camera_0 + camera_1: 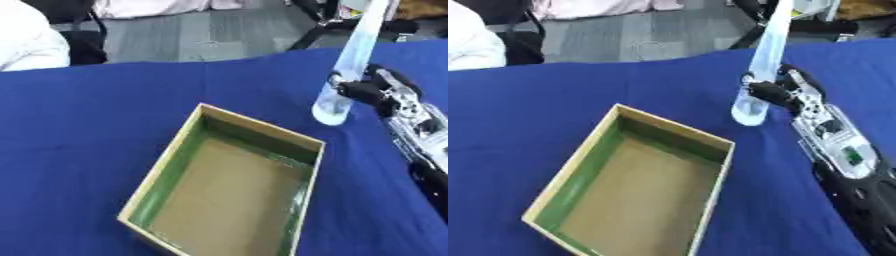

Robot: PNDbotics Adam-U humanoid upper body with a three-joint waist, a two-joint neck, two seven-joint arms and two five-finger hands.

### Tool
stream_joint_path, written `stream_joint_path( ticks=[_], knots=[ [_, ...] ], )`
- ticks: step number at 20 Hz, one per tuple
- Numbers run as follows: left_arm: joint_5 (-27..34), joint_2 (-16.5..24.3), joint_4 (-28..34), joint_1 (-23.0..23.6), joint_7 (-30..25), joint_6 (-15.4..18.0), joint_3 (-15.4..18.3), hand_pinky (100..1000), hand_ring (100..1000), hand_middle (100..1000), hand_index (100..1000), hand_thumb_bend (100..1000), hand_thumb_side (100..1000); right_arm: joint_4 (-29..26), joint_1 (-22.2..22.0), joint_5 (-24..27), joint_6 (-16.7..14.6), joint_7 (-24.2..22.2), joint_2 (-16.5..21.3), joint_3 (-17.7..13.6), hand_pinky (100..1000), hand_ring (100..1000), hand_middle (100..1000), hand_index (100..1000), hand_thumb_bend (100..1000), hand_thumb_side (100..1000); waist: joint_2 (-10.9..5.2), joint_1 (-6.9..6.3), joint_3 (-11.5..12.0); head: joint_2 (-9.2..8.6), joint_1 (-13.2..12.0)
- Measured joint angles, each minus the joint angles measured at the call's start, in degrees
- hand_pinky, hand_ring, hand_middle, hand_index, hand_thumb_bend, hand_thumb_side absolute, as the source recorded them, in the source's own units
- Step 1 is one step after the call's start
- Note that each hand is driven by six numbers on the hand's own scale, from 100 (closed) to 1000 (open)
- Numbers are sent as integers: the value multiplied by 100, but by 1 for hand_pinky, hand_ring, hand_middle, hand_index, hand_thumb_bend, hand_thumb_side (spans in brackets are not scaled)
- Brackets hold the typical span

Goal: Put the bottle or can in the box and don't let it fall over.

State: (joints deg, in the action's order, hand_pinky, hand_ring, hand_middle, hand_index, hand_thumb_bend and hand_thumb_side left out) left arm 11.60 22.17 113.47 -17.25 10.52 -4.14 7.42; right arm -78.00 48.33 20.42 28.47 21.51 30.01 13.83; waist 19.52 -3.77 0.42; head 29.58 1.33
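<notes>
Blue cloth covers a table (87, 130), with grey floor beyond its far edge. An open cardboard box (179, 150) with green inner walls sits on the cloth, one corner pointing away from the robot. Just beyond the box's far right corner, the robot's right hand (785, 92) has its fingers curled round a tall, clear bottle (350, 70). Its long axis runs nearly upright, top tilted away and to the right, base lowest, near the cloth and outside the box. Whether the base touches the cloth cannot be told.
</notes>
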Motion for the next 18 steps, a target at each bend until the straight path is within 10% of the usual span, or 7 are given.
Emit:
stream_joint_path(
  ticks=[18],
  knots=[
    [43,0,0,0,-40,2,-3,1000,1000,1000,789,100,591,-763,-31,398,61,316,128,66,1000,979,1000,357,100,276,-19,50,5,9,-2]
  ],
)
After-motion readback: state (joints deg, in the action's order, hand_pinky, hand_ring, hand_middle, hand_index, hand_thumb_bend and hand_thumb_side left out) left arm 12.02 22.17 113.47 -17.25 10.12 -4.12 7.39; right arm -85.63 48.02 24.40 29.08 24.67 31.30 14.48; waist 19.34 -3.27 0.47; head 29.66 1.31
